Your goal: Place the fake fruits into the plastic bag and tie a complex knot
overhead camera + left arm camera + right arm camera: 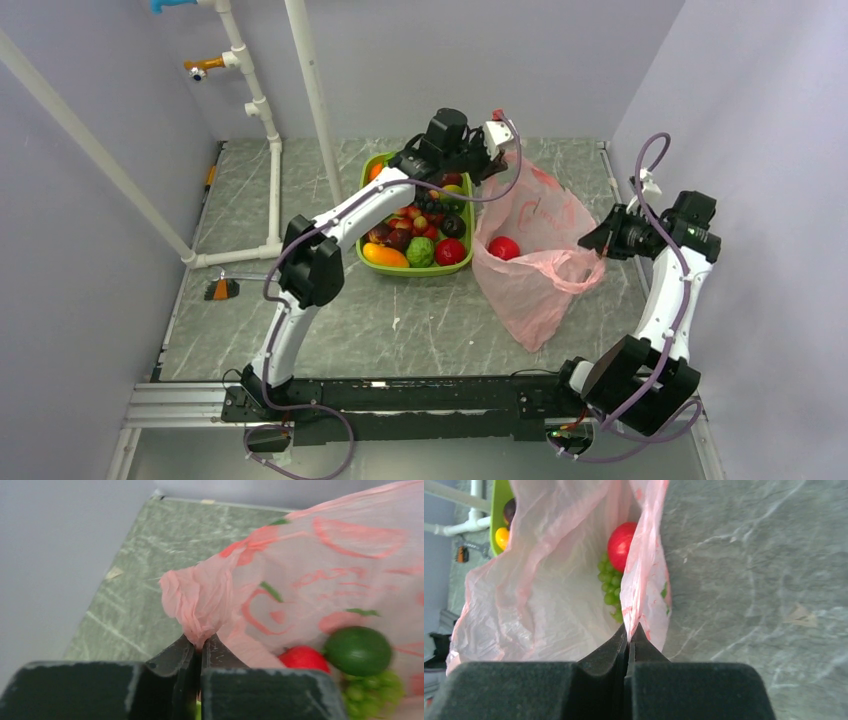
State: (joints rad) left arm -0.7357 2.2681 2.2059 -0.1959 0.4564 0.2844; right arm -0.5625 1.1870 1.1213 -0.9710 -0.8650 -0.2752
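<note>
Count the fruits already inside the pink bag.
3 show: a red fruit, a green grape bunch beside it, and a round green fruit seen only from the left wrist. Folds of the pink bag may hide more.

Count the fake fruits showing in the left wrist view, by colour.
Red: 1, glossy round red plastic fruit
Green: 2, glossy round dark-green plastic fruit and bunch of light-green plastic grapes
Total: 3

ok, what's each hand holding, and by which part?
Both hold the plastic bag by its rim: the left hand pinches a bunched fold of edge, the right hand the opposite edge.
</note>
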